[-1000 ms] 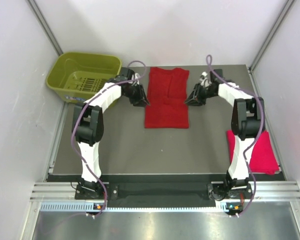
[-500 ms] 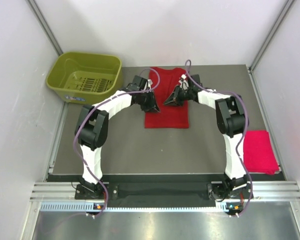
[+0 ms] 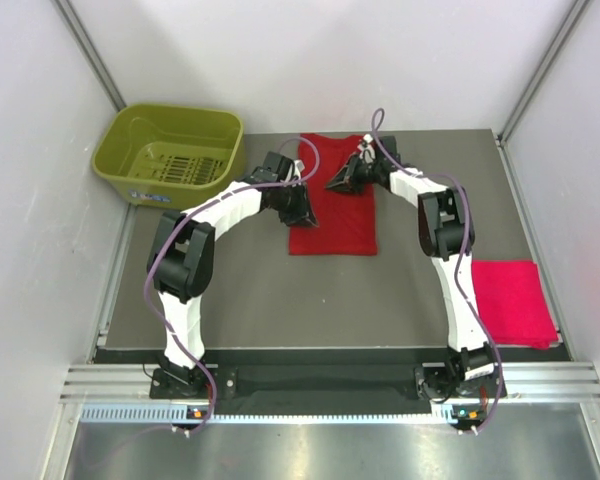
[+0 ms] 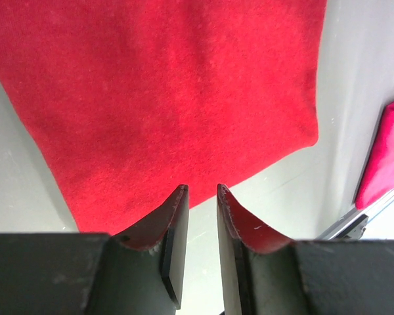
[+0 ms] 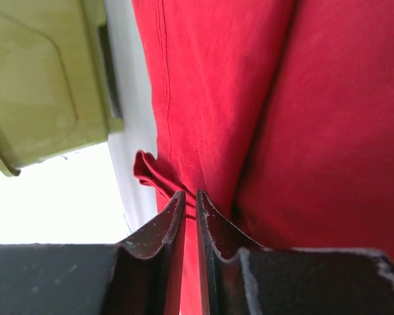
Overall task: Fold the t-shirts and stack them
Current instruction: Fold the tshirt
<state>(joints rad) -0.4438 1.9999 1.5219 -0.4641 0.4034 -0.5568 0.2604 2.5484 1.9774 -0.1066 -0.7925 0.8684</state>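
one table [image 3: 240,290], one olive basket [image 3: 130,183] at its far-left corner. two t-shirts [image 3: 332,215], both outside it: deep red shirt [image 4: 184,98] far centre, pinkish red shirt [image 3: 513,300] folded at right. right gripper [image 5: 190,193] barely parted over the deep red shirt; left gripper [image 4: 201,189] narrowly parted at its hem.

In the left wrist view the deep red shirt [image 4: 164,98] runs off the top edge, and the pinkish shirt [image 4: 389,157] is a mere sliver cut by the right edge; the left end effector [image 4: 201,191] reaches the cloth's edge, but whether cloth lies between its fingers I cannot tell; from above, that end effector covers the shirt's left edge, and the right end effector [image 3: 342,182] hides part of the far end; in the right wrist view the basket [image 5: 46,79] is cut off top and left, only an outer wall showing; below it all is washed-out white.
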